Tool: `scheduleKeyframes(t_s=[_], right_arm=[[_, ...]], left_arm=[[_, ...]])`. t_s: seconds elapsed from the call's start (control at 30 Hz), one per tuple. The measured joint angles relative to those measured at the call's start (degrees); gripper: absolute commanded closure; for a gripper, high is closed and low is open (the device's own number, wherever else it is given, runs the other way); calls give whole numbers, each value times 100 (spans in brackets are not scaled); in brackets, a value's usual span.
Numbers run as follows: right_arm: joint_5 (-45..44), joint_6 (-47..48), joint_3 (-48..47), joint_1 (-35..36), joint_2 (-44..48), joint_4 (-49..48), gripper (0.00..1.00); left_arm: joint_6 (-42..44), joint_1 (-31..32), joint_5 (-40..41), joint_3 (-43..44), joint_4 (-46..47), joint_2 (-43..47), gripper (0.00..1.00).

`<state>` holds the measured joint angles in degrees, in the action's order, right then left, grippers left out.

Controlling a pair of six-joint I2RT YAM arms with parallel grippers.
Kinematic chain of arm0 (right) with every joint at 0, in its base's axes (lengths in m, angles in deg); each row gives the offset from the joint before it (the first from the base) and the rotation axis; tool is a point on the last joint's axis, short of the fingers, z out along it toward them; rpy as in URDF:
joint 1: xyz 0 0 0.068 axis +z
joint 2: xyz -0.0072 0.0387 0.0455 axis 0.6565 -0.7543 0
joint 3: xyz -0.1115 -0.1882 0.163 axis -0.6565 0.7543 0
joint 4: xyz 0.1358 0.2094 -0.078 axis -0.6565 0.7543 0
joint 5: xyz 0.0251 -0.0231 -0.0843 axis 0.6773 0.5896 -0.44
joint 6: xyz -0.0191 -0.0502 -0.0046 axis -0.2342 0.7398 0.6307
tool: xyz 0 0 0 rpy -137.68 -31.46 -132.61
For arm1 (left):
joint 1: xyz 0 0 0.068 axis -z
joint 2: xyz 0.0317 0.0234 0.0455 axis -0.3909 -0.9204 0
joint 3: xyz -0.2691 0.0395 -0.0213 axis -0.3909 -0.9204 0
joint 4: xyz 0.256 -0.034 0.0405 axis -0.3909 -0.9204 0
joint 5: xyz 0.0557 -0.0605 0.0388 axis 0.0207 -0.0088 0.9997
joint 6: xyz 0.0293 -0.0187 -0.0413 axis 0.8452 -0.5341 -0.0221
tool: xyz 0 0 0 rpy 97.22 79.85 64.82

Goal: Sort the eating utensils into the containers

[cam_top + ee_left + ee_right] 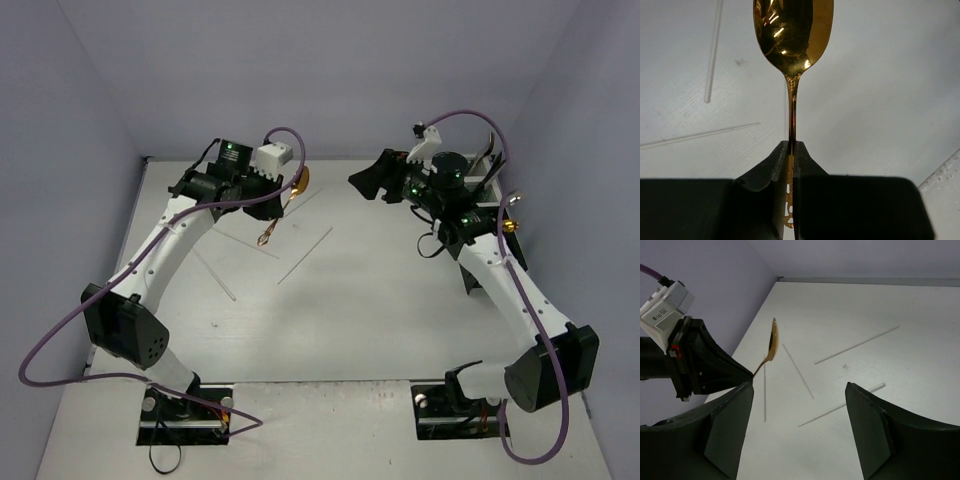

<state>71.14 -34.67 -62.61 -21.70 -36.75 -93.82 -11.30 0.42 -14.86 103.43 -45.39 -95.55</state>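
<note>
Left wrist cam: left tool (791, 145) is pinching the gold spoon (792, 30) by its thin neck, bowl sticking out over the worktop (400, 320). Right tool (799, 386) is spread wide. Pale chopsticks (305, 255) lie scattered on the worktop.

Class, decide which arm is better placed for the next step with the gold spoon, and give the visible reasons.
Left. The left arm has its jaws shut on the gold spoon; the right arm shows open, empty jaws, apart from it.

Soft, even overhead light, faint shadows (bright glints on the gold spoon (792, 30))
</note>
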Motion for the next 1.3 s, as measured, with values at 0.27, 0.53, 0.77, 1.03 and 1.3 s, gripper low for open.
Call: scheduleKeyframes(t_s=[0.27, 0.53, 0.77, 1.03, 1.3], right_arm=[[145, -319, -248, 643, -701, -231, 18], [170, -597, -524, 926, -1419, -363, 27], [152, -869, -656, 930, -1884, -487, 86], [172, -885, -712, 928, -1959, -698, 100], [168, -58, -710, 759, -1427, -371, 100]], left_arm=[[-252, 280, -7, 2, -54, -15, 100], [-259, 485, 6, 3, -54, -24, 100], [-255, 663, -3, 49, -59, -26, 100], [-249, 661, 29, 63, 12, -16, 38], [-509, 618, 659, -231, 252, 405, 14]])
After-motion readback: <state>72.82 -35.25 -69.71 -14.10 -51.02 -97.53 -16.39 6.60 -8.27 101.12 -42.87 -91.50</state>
